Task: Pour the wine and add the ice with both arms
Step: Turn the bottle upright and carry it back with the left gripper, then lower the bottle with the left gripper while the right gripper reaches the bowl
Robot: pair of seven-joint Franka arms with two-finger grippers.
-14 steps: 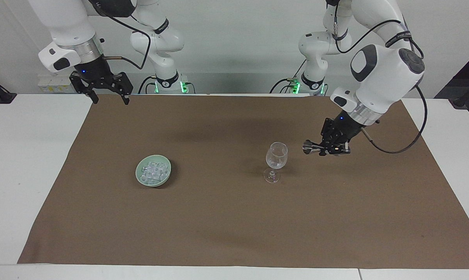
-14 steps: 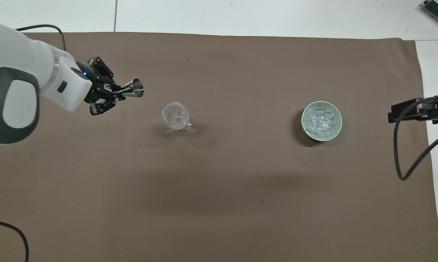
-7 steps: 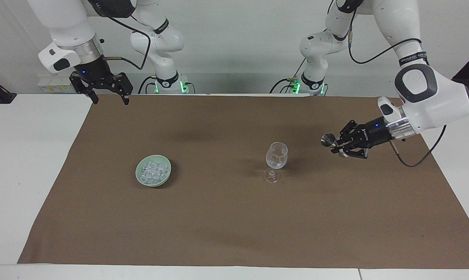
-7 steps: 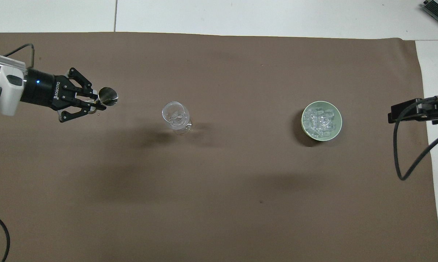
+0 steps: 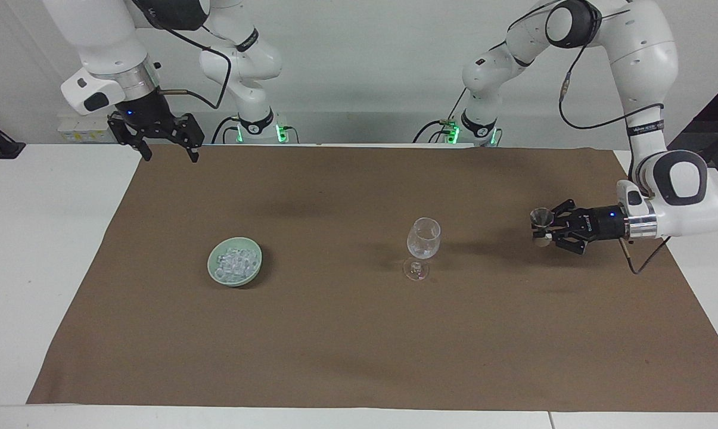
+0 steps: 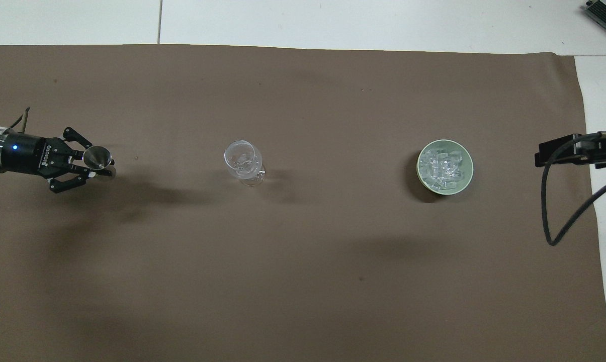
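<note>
Left gripper (image 5: 542, 229) pinching jigger (image 5: 540, 218) — now upright, withdrawn from glass (image 5: 423, 238) toward table end. Pour judged done. Right gripper (image 5: 167, 145) spread, waiting; ice (image 5: 235, 262) untouched.

Clear ice (image 5: 236, 263) cubes heaped in green bowl (image 5: 252, 247), glass (image 5: 423, 239) upright

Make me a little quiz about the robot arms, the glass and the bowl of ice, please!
1. True or false: the ice lies in the green bowl.
2. What does the left gripper hold? A) a spoon B) a small metal measuring cup C) the wine glass
3. Fill in: the right gripper waits with its fingers ____, over the brown mat's right edge.

Key: 1 true; 2 B; 3 open.
</note>
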